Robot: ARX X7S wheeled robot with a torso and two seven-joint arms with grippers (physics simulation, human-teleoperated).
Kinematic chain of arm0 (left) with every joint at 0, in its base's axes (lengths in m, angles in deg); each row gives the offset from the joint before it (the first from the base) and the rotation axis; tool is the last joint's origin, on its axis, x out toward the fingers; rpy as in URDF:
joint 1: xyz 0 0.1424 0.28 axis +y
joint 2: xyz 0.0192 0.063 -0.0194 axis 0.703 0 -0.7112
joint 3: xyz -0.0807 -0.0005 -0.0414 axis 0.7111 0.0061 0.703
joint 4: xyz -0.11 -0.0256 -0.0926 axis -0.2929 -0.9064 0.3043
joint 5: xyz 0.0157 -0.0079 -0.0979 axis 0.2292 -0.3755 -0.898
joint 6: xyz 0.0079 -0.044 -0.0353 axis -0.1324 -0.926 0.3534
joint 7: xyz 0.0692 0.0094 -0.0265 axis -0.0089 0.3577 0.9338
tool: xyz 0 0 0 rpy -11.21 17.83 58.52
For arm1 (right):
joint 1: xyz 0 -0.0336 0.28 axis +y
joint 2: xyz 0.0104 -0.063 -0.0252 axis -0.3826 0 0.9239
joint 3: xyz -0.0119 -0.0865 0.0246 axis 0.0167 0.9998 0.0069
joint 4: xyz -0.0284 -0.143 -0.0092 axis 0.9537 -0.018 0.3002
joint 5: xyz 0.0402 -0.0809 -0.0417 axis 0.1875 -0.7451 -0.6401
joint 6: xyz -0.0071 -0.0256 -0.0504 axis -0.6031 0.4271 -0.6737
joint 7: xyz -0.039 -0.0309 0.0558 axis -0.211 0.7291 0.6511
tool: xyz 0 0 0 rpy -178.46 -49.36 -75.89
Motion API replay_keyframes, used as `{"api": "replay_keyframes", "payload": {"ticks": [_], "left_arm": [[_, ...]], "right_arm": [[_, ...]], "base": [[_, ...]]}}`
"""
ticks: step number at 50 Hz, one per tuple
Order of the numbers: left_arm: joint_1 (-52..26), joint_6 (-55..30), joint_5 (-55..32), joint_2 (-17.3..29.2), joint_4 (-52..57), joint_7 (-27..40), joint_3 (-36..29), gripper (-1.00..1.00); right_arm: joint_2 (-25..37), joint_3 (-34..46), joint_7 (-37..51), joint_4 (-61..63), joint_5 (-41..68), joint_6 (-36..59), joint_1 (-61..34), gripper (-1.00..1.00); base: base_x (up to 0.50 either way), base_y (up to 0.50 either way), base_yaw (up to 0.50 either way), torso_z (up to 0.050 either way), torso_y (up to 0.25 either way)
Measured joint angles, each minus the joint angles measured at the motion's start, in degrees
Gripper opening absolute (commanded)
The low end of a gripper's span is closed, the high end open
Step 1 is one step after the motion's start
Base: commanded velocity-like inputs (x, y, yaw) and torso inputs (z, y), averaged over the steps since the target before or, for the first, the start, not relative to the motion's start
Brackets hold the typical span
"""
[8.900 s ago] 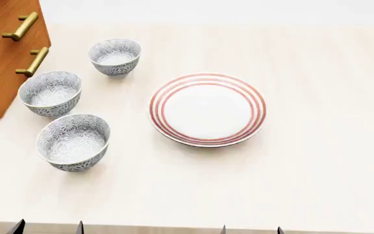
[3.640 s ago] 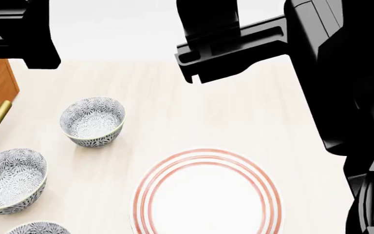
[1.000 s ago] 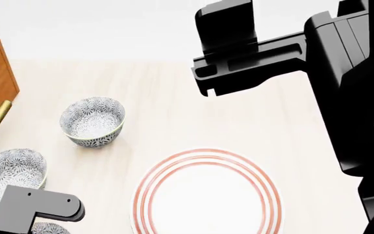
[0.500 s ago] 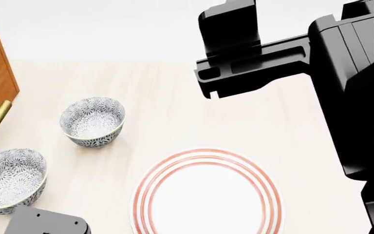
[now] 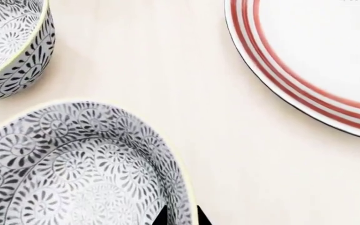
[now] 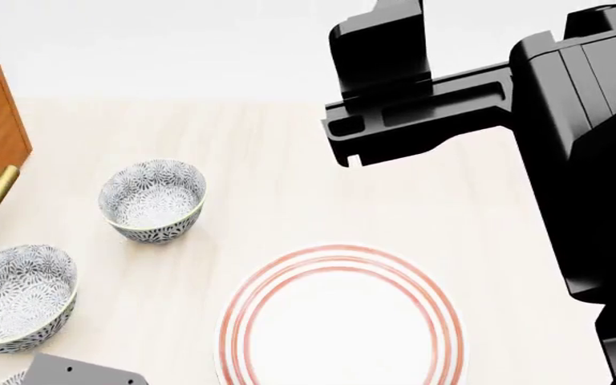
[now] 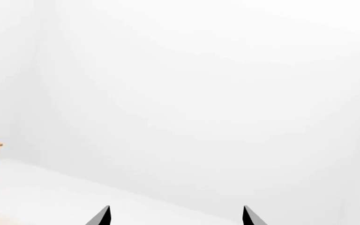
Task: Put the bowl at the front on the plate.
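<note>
Bowl: small white grey-blue flowered front bowl (image 5: 73,164), near red-ringed white plate (image 5: 318,56), apart.
Left gripper (image 5: 181,216): narrowly straddling bowl's rim.
Right gripper (image 7: 175,216): wide, empty.
Risk: thin rim pinch may slip, tipping bowl.

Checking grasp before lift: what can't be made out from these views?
- Small flower-patterned front bowl: cut off by the left wrist view's edge; nearly off-frame in the head view.
- Left gripper: only fingertips straddling the bowl's rim; contact unclear.
- Wide red-ringed white plate: near edge cropped.
- Right gripper: tips only.
</note>
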Motion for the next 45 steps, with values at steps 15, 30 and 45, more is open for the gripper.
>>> {"api": "replay_keyframes", "payload": {"ticks": [15,30,45], "left_arm": [[1.1,2.1,8.7,1.8,3.7,-7.7,-1.0,-1.0],[-0.3,4.6,15.3,3.3,8.0,-12.5,-3.7,-1.0],[-2.9,6.0,20.5,4.0,10.2,-15.6,-6.3,-1.0]], "right_arm": [[0.1,0.0,-0.8,0.2,-0.9,-0.5,0.4,1.0],[0.3,0.0,-1.1,0.7,-1.2,-1.1,0.9,1.0],[0.7,-0.1,-1.2,1.3,-1.5,-1.9,1.7,1.0]], "base": [[0.0,0.0,0.0,0.0,0.0],[0.0,0.0,0.0,0.0,0.0],[0.0,0.0,0.0,0.0,0.0]]}}
